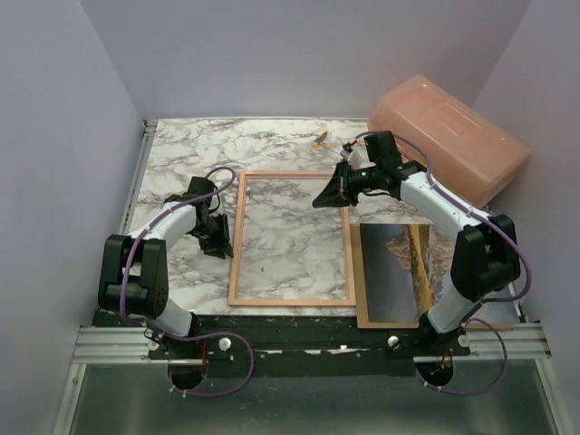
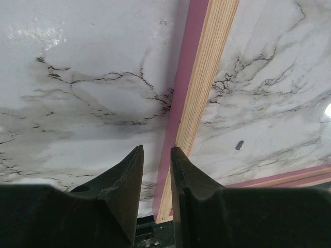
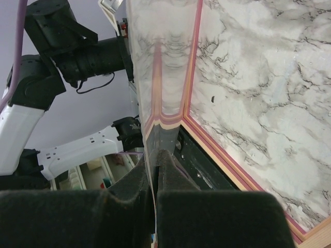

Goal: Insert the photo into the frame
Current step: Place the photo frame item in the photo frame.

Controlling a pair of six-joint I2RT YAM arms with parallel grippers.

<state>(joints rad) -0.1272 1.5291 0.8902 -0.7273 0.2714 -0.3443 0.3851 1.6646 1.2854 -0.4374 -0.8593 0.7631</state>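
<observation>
– Pink-edged frame (image 2: 201, 98) is lying flat in the middle of the marble worktop (image 1: 181, 154). Its wood-coloured face is pointing up and marble is showing through the opening. Where is the photo sitting?
– The photo (image 1: 388, 281) is lying picture side up on the brown backing board (image 1: 361, 290), to the right of the frame and near the right arm's base. The board's left edge is running along the frame's right rail. Touching or just beside, the top view is not settling it.
– What is the right pincer (image 3: 153, 152) doing?
– It is clamping a thin clear sheet (image 3: 160, 77) between closed fingers, over the frame's far right corner. In the wrist view the sheet is standing edge-on and mirroring the frame's pink rail.
– And the left pincer (image 2: 156, 149)?
– It is hovering at the frame's left rail with its fingers parted by a narrow gap, and the rail's pink edge is showing between them. The rail is running on past the tips toward the near left corner. Whether a finger is touching the rail cannot be told.
– Is anything else lying around?
– A salmon plastic box (image 1: 449, 136) is sitting at the far right, well apart from the frame. A small yellow item (image 1: 320, 139) is lying near the far edge, too small to identify.
</observation>
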